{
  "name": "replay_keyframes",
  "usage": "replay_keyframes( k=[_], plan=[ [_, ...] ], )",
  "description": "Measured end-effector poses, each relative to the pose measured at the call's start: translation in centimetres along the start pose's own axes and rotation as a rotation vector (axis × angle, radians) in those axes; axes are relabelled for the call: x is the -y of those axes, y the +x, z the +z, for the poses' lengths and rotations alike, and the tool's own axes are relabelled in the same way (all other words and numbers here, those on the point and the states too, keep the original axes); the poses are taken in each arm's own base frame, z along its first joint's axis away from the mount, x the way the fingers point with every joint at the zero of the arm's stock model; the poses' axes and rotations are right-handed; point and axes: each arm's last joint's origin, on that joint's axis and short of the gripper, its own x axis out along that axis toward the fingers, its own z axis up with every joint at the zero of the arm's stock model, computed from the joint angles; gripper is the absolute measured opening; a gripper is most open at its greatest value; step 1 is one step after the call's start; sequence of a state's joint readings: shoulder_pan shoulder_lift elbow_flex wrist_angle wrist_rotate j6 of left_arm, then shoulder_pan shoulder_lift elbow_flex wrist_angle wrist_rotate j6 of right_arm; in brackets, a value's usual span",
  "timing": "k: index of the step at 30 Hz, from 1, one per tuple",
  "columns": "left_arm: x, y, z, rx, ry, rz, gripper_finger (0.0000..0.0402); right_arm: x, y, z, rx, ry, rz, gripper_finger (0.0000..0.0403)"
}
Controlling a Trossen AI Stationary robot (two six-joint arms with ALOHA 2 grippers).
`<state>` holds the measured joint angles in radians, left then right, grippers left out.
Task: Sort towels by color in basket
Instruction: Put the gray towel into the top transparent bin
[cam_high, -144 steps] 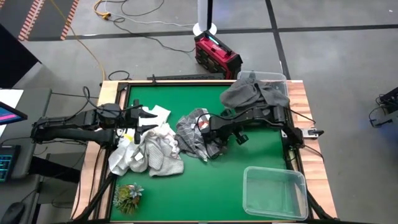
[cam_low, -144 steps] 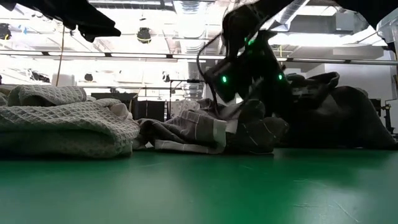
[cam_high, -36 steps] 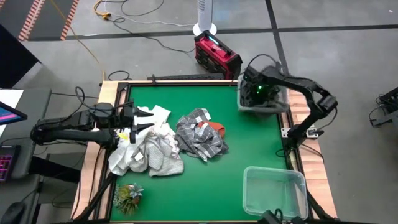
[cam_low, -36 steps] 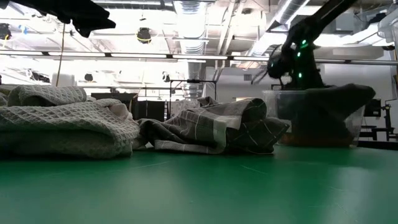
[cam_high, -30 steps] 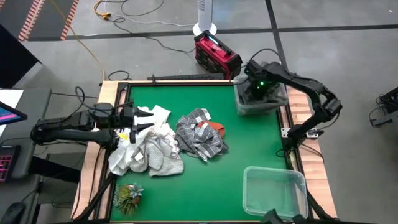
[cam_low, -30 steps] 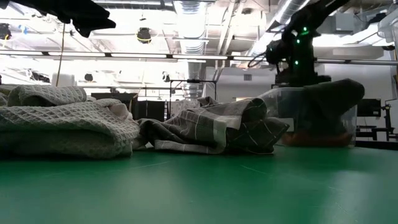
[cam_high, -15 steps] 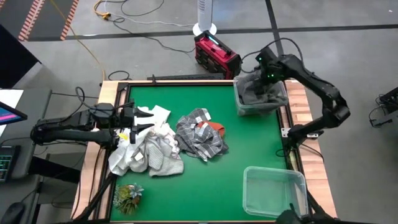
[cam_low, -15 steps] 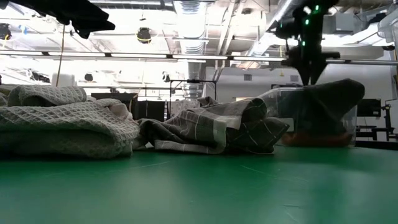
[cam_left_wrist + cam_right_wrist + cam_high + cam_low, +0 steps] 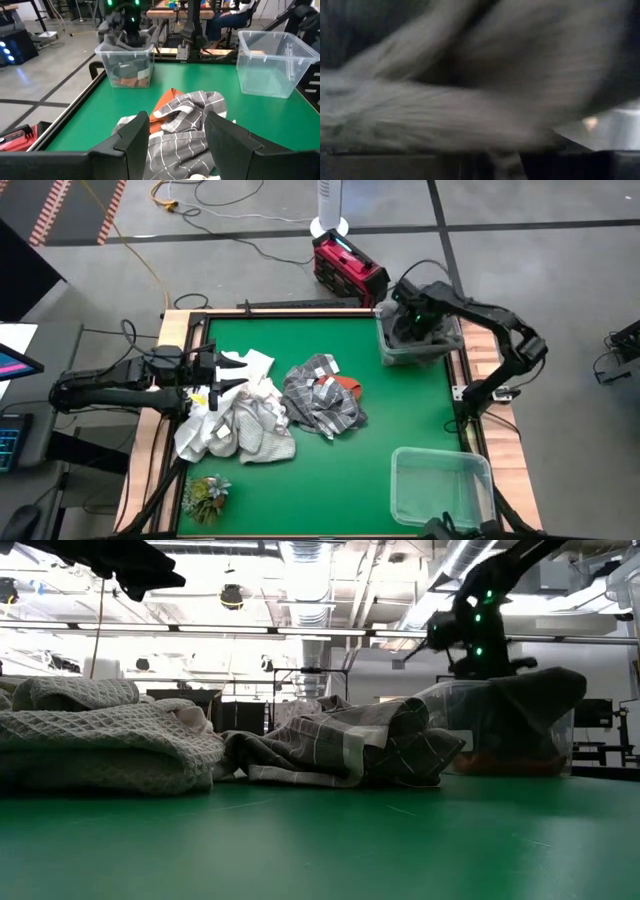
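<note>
My right gripper (image 9: 412, 318) down in far clear bin (image 9: 388, 352), pressed into dark grey towel (image 9: 432, 330); jaw state unreadable. My left gripper (image 9: 232, 374) parted, empty, over pale towel pile (image 9: 240, 430). Checked towel (image 9: 318, 402) mid-table, covering orange towel (image 9: 346, 384).

The green table (image 9: 330, 460) carries 2 clear bins (image 9: 442, 488), towels (image 9: 322, 398) and a leafy tuft (image 9: 206, 497).

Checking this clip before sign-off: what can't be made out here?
- Right gripper fingers: high view, hidden by its wrist over the bin; right wrist view is a blur of dark grey towel.
- Rust-orange towel: mostly under the grey-checked towel.
- Left gripper: open, idle.
</note>
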<state>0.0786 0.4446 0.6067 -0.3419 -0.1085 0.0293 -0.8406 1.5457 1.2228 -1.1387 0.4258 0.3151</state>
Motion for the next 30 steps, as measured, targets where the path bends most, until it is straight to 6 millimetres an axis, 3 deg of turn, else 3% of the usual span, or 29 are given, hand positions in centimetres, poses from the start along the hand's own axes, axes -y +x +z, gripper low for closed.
replay_keyframes(
  k=[3,7,13,21,25,30],
  plan=[
    [0.0,0.0,-0.1,-0.007,-0.001,0.0,0.018,1.3,-2.1,0.4,0.036,0.033,-0.016,0.0157],
    [0.0,0.0,-0.1,-0.013,-0.003,-0.001,0.018,1.6,-4.4,0.3,0.085,0.006,0.0,0.0157],
    [0.0,0.0,-0.2,-0.024,0.003,-0.001,0.018,-0.4,-6.3,-1.9,0.063,-0.33,-0.005,0.0157],
    [0.0,0.0,-0.2,-0.02,-0.016,-0.001,0.018,-3.3,-10.1,-6.6,0.114,-0.644,0.004,0.0157],
    [0.0,0.0,-0.2,-0.02,-0.03,-0.006,0.018,-4.2,-10.8,-8.5,0.076,-0.791,-0.05,0.0157],
    [0.1,0.0,-0.2,-0.023,-0.04,-0.047,0.018,-5.0,-10.9,-9.4,0.104,-0.851,-0.067,0.0157]
  ],
)
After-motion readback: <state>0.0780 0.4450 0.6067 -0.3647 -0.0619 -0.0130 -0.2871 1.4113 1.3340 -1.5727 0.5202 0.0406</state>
